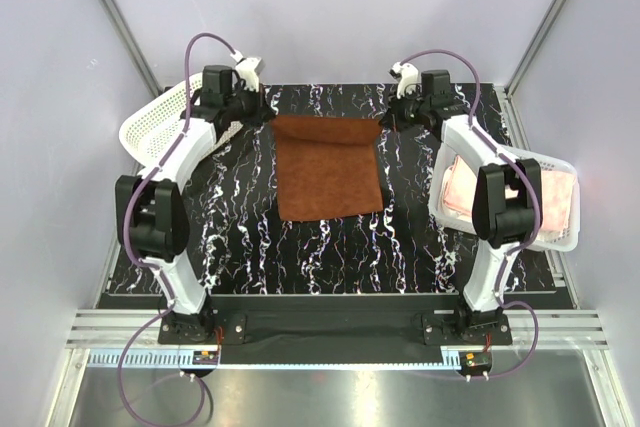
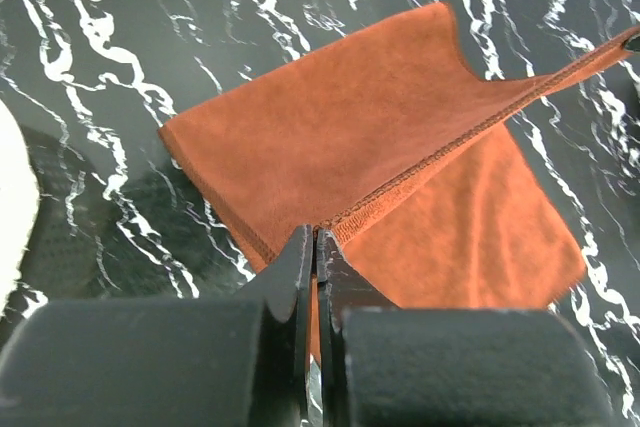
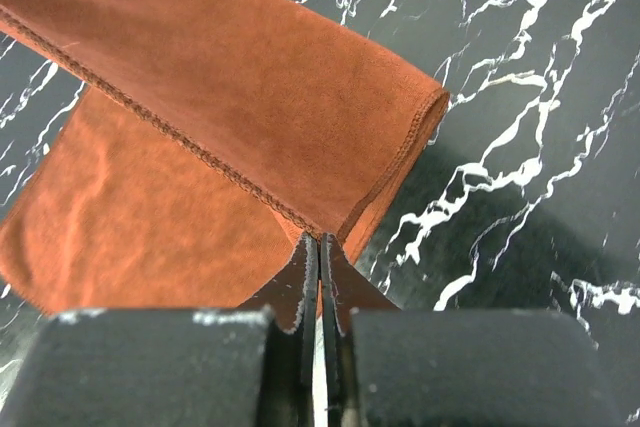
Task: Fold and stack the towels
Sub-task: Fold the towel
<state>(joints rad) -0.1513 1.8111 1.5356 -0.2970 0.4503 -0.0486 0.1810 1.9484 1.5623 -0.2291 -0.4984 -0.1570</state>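
A rust-brown towel point(image 1: 328, 167) lies in the middle of the black marbled table, its far edge lifted and stretched taut between both grippers. My left gripper point(image 1: 262, 112) is shut on the towel's far left corner; in the left wrist view the hemmed corner point(image 2: 330, 227) disappears between the fingers of the left gripper point(image 2: 316, 239). At the far right corner, my right gripper point(image 1: 392, 115) is likewise shut, its jaws pinching the rust-brown towel point(image 3: 250, 97) where the right gripper point(image 3: 318, 243) meets the hem. A pale pink towel point(image 1: 470, 187) rests in the right basket.
A white lattice basket point(image 1: 155, 127) stands at the far left beside the left arm. Another white basket point(image 1: 560, 237) sits at the right edge, partly behind the right arm. Grey walls enclose the table on three sides.
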